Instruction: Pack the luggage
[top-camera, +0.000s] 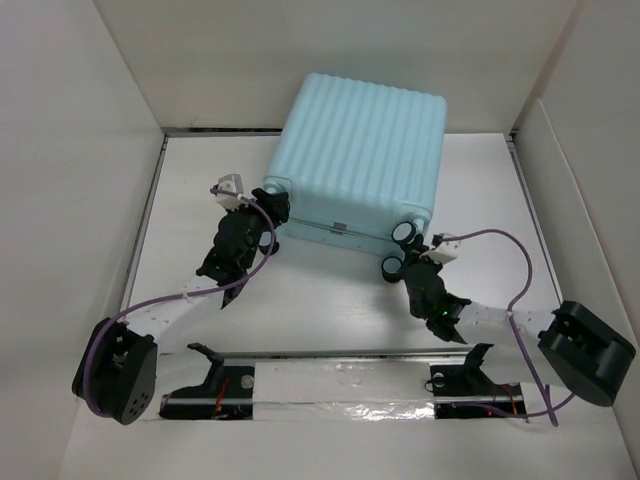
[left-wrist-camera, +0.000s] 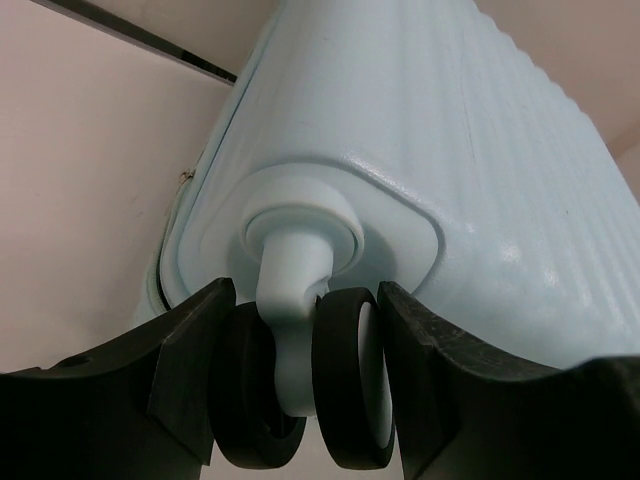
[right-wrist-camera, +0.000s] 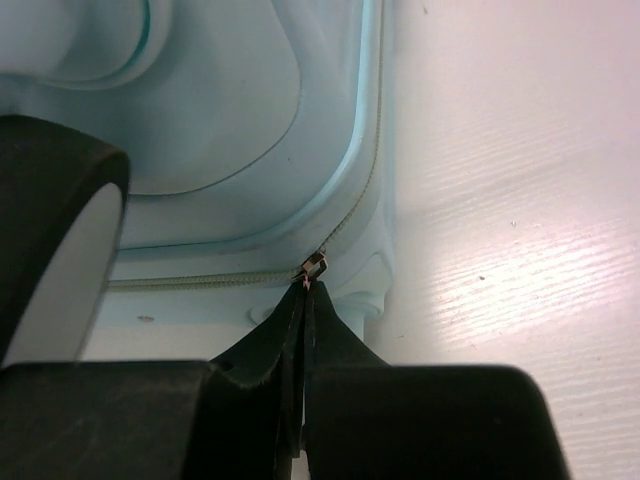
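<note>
Luggage (top-camera: 360, 150), shell shut, lies at the far centre of the desk (top-camera: 320, 305). We see the left gripper (left-wrist-camera: 303, 335) clamped on a caster (left-wrist-camera: 350, 385) and the right gripper (right-wrist-camera: 305, 300) pinched on the zipper pull (right-wrist-camera: 313, 267). We judge the contents packed and the zipping unfinished.

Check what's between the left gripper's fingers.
Twin caster wheels of the suitcase sit between the fingers of the left gripper; the left wrist view shows it.

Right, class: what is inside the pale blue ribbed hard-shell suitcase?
Nothing inside shows: the pale blue ribbed hard-shell suitcase is closed, its shell covering the interior. Only the outside is visible, with the right gripper pinching the small metal zipper pull.
</note>
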